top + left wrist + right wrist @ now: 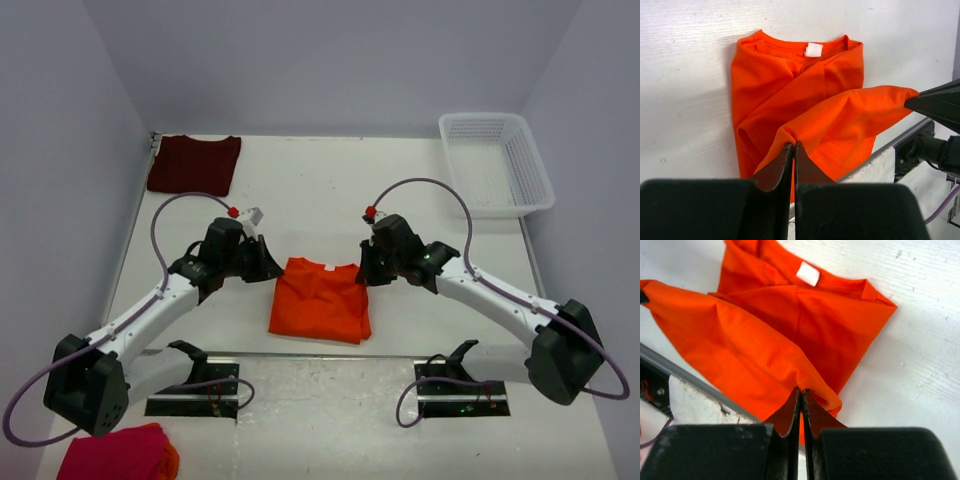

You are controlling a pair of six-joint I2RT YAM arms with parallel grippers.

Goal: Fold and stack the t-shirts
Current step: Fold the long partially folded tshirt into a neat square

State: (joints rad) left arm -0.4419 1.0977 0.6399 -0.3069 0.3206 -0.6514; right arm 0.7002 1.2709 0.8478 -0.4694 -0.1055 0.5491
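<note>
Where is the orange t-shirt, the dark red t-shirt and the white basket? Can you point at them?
orange t-shirt [320,305]: top view, middle of the folded cloth.
dark red t-shirt [194,165]: top view, middle of its front.
white basket [497,165]: top view, its bare mesh bottom.

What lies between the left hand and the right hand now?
The orange t-shirt: left hand and right hand each pinch its lifted edge; both wrist views show it.

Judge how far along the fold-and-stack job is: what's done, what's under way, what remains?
Done: the maroon t-shirt lies flat, apparently folded, at the far left. In hand: the left gripper and right gripper each pinch a raised edge of the orange t-shirt, mid-fold. Left: finish that fold, then stack the two shirts, which lie apart.
</note>
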